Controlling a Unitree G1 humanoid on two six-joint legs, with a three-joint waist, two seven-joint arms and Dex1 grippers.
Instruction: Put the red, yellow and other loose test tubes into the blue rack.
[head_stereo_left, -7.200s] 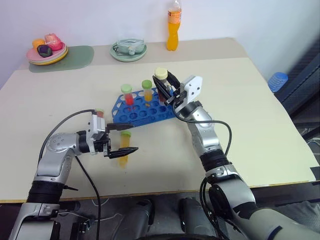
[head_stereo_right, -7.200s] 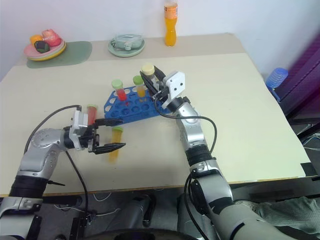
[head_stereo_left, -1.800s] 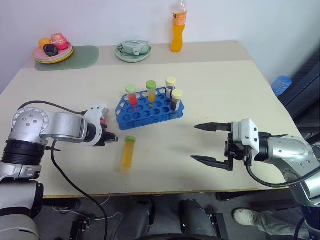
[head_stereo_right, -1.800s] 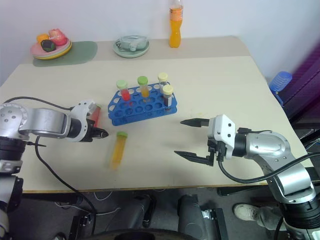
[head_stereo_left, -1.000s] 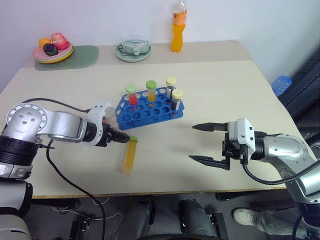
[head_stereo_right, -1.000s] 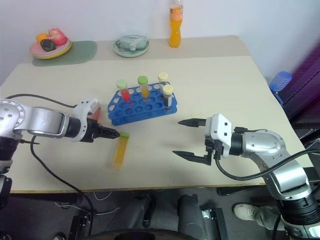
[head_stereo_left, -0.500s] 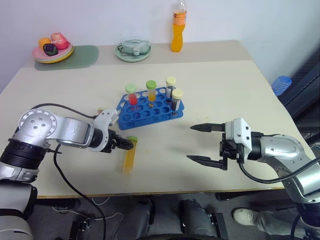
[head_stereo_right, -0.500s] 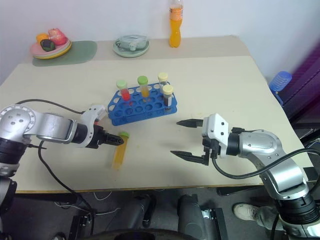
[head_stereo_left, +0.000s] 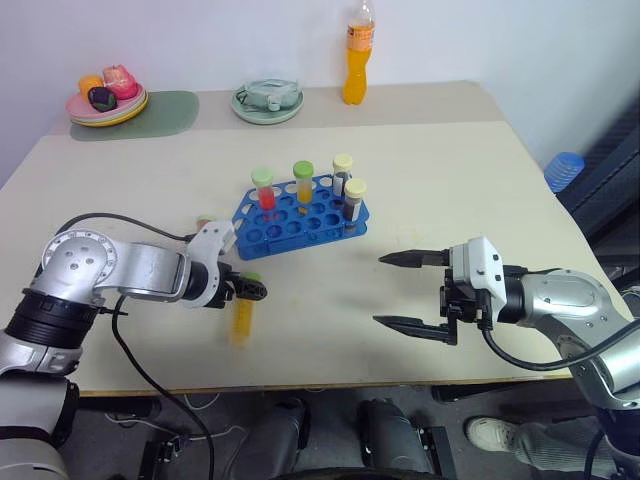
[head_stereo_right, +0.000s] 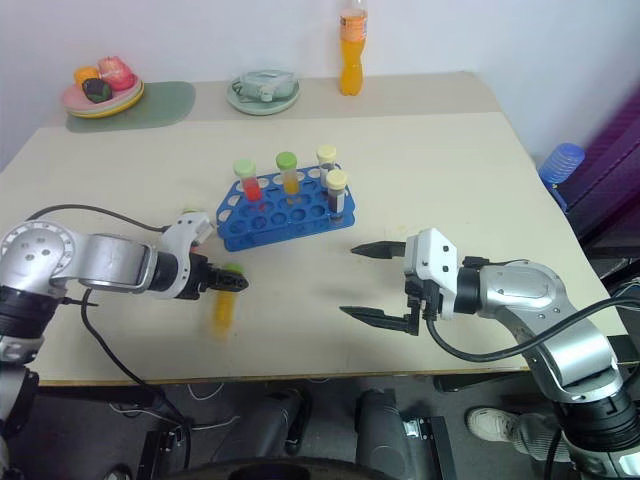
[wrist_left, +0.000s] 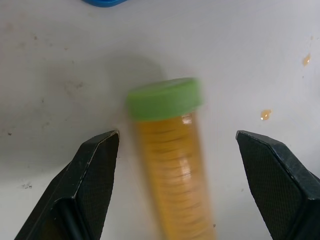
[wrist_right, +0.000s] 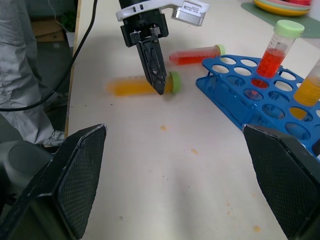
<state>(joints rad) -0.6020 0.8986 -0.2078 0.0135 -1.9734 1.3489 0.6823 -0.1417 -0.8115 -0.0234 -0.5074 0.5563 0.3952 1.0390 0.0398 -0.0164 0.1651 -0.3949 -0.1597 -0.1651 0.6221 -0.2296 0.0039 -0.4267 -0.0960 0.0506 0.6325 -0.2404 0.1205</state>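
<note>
The blue rack (head_stereo_left: 298, 214) stands mid-table with several capped tubes upright in it, among them a red one (head_stereo_left: 262, 190) and a yellow one (head_stereo_left: 302, 181). A loose yellow tube (wrist_left: 170, 155) with a green cap lies flat in front of the rack, blurred. My left gripper (head_stereo_left: 252, 291) is open and points down over its cap end, one finger on each side, not closed on it. A loose red tube (wrist_right: 194, 54) lies beside the rack's left end, mostly hidden behind my left hand in the head views. My right gripper (head_stereo_left: 382, 290) hangs open and empty to the right of the rack.
A plate of fruit (head_stereo_left: 105, 98) on a green mat, a green bowl (head_stereo_left: 266, 100) and an orange drink bottle (head_stereo_left: 355, 60) stand along the table's far edge. A blue-capped bottle (head_stereo_left: 563, 168) shows past the right edge.
My left gripper has come down and slightly toward me onto the yellow tube's cap end; the tube has shifted a little to the left and is blurred. The right gripper has opened and moved away from the rack.
</note>
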